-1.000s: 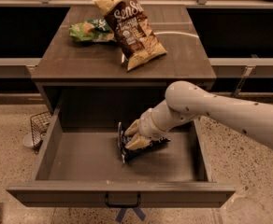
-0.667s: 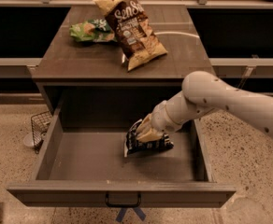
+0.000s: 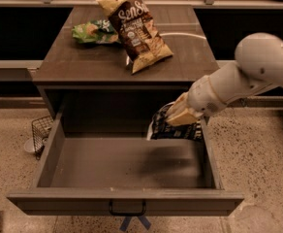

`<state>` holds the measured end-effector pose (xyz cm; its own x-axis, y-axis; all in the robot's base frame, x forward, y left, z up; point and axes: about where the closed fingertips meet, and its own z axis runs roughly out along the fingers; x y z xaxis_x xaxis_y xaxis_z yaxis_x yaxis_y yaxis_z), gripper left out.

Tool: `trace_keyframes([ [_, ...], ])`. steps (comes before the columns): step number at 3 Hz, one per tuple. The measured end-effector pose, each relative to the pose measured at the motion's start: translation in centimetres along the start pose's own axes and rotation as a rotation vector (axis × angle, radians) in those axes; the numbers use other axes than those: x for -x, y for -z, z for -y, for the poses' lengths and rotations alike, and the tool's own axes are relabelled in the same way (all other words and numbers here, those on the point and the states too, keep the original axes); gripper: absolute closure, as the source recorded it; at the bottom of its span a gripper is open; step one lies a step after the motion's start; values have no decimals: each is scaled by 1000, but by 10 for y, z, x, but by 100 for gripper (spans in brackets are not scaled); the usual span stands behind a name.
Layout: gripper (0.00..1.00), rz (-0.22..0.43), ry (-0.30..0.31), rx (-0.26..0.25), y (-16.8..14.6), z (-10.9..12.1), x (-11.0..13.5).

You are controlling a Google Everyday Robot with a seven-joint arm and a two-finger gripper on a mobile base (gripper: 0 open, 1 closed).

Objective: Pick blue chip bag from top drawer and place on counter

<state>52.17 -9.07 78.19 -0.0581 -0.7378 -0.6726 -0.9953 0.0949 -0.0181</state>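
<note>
– Up and to the right goes the blue bag (image 3: 176,131) since a second ago: then it lay on the bottom of the drawer (image 3: 107,165), now it hangs clear of it
– What holds it?
– The gripper (image 3: 172,119). Its tan fingers (image 3: 184,114) are closed on the bag's upper edge, and the bag dangles below them, crumpled, with white print showing
– Where is that, exactly?
– Over the back right corner of the drawer, close beside its right wall and just below the front edge of the counter (image 3: 73,64). A soft shadow lies on the drawer bottom, below and to the left of the bag
– And the arm?
– White, the arm (image 3: 248,76) comes in from the right and slopes down to the gripper. A second ago it reached lower and nearer the middle of the drawer
– Is the drawer open?
– Pulled well out, with its black handle (image 3: 127,210) at the front
– What is on the counter?
– A brown bag (image 3: 136,30) lies aslant toward the back, and a green bag (image 3: 95,31) sits just to its left; whether they touch I cannot tell. Neither has shifted. A white curved mark (image 3: 182,34) shows right of the brown bag
– Anything beside the cabinet?
– A wire basket (image 3: 39,130) stands on the speckled floor (image 3: 258,149), left of the drawer
</note>
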Motion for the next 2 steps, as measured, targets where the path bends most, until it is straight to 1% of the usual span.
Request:
trace_keyframes([
  [1, 100, 41, -34, -48, 61, 12, 13],
  [2, 100, 91, -13, -130, 114, 37, 34],
])
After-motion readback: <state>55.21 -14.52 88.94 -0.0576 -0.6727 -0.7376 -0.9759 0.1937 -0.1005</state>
